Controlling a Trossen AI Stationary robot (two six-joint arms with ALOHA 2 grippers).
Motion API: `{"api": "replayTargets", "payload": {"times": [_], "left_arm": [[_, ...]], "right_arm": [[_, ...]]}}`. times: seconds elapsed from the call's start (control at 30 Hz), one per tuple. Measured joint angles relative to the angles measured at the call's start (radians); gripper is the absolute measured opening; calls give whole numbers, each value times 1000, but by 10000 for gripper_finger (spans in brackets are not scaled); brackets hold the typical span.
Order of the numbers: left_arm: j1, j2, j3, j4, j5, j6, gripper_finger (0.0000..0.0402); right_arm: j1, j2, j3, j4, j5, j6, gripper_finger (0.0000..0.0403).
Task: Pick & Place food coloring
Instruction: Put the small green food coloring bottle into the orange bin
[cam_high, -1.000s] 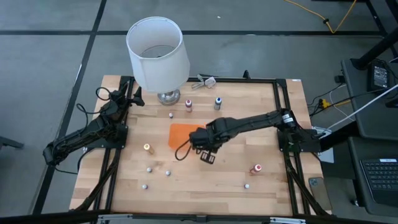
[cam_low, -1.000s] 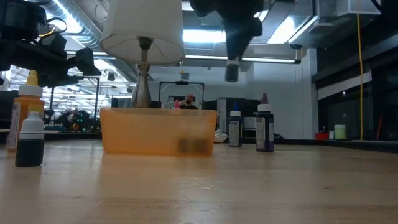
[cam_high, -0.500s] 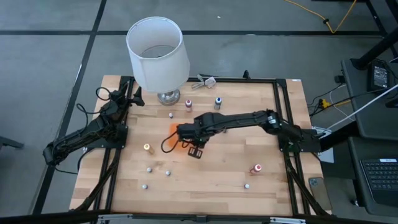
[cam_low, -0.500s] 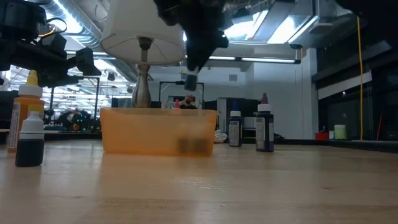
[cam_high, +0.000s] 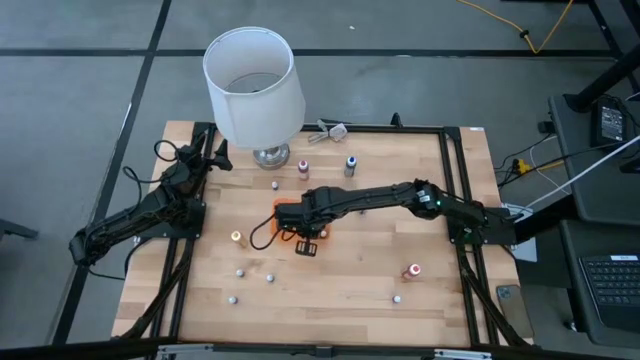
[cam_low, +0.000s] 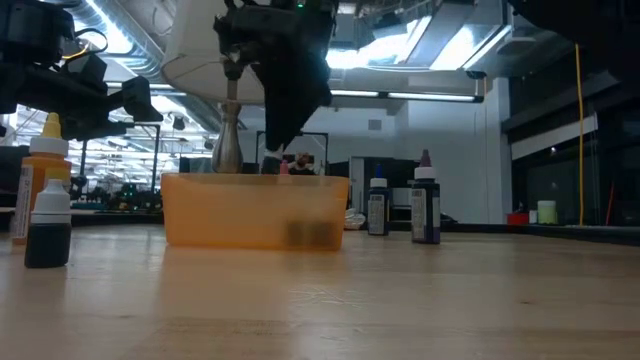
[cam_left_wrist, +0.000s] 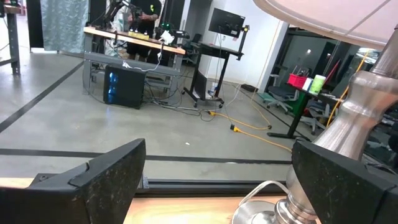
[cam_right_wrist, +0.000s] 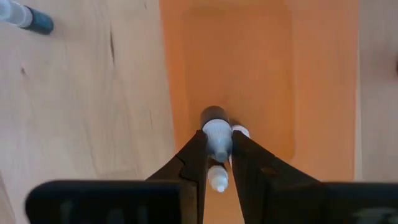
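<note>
My right gripper (cam_high: 297, 222) hangs over the flat orange tray (cam_high: 285, 209), shut on one tiny food coloring bottle (cam_right_wrist: 216, 138) with a whitish cap and a dark body. In the low view it sits just above the tray's rim (cam_low: 255, 180). Other small bottles stand loose on the wood: orange (cam_high: 237, 238), red (cam_high: 412, 271), blue (cam_high: 350, 163) and purple-red (cam_high: 303, 168). My left gripper (cam_left_wrist: 217, 186) waits open at the table's far left corner, beside the lamp base (cam_left_wrist: 354, 124). My right gripper pinches the bottle by its whitish cap end (cam_right_wrist: 217, 149) between the two fingers (cam_right_wrist: 194, 155), coming from above and pointing down. The dark body (cam_right_wrist: 212, 116) pokes out below the fingertips, lifted clear over the tray floor.
A big white-shaded lamp (cam_high: 253, 85) stands at the far left of the table. Tiny bottles dot the near half (cam_high: 240, 271) (cam_high: 270, 278) (cam_high: 397, 298). In the low view an orange bottle (cam_low: 45, 170) and a dark one (cam_low: 47, 225) stand near left.
My right gripper has carried the bottle toward the table's left and down, from beside the tray's near right corner to a spot low over the tray. It has stayed shut on the bottle throughout.
</note>
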Motion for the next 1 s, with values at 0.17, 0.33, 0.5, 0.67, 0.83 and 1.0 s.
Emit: {"api": "replayTargets", "payload": {"times": [0.17,0.33,0.5,0.67,0.83,1.0], "left_arm": [[0,0,0,0,0,0,391],[0,0,0,-1,0,0,391],[0,0,0,-1,0,0,391],[0,0,0,0,0,0,391],[0,0,0,0,0,0,391],[0,0,0,0,0,0,391]], "right_arm": [[0,17,0,28,0,-4,64],[0,60,0,43,-1,-27,64],[0,89,0,38,-2,-48,64],[0,116,0,27,-4,-53,64],[1,125,0,7,-4,-51,65],[1,125,0,5,-3,-54,83]]}}
